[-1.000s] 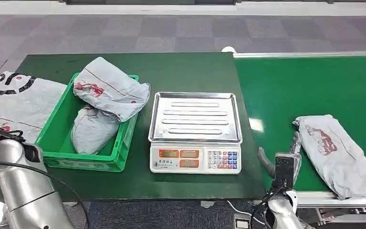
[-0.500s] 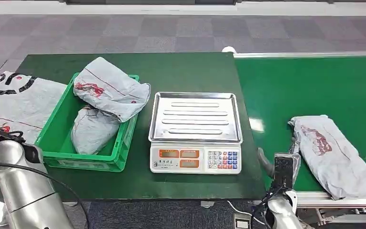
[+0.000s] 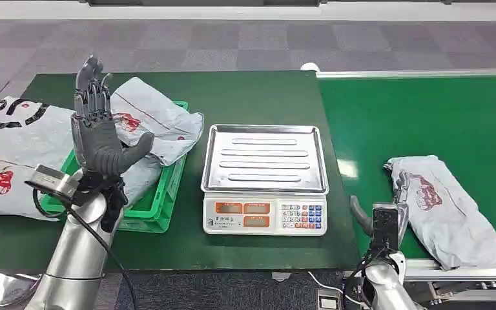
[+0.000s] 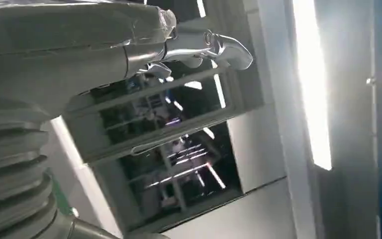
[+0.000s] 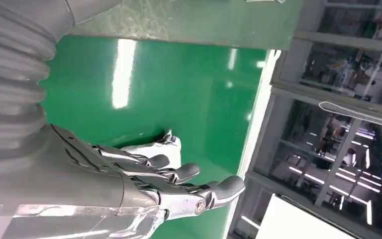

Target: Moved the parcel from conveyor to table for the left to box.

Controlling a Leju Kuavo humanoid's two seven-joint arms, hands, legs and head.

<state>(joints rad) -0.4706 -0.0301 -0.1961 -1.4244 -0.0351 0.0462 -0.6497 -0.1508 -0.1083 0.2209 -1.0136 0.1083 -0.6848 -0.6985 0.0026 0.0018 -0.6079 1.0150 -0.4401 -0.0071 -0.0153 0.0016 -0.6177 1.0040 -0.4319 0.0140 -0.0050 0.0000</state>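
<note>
a flat grey bag [image 3: 13, 155] lies at the table's [image 3: 258, 97] left edge. my left hand [image 3: 97, 132] is raised above the green crate [image 3: 158, 206], fingers straight and spread wide, holding nothing. the crate holds grey parcels [image 3: 158, 123]. the scale [image 3: 265, 177] sits near the table's right edge. my right hand [image 3: 387, 216] is at the conveyor's [image 3: 426, 110] near edge, fingers apart, beside the parcel [image 3: 449, 210], which lies on the belt by that edge.

Left hand [image 3: 101, 132] raised upright, palm open, fingers apart, empty. Right hand [image 3: 380, 218] low, fingers loosely extended, holding nothing.
</note>
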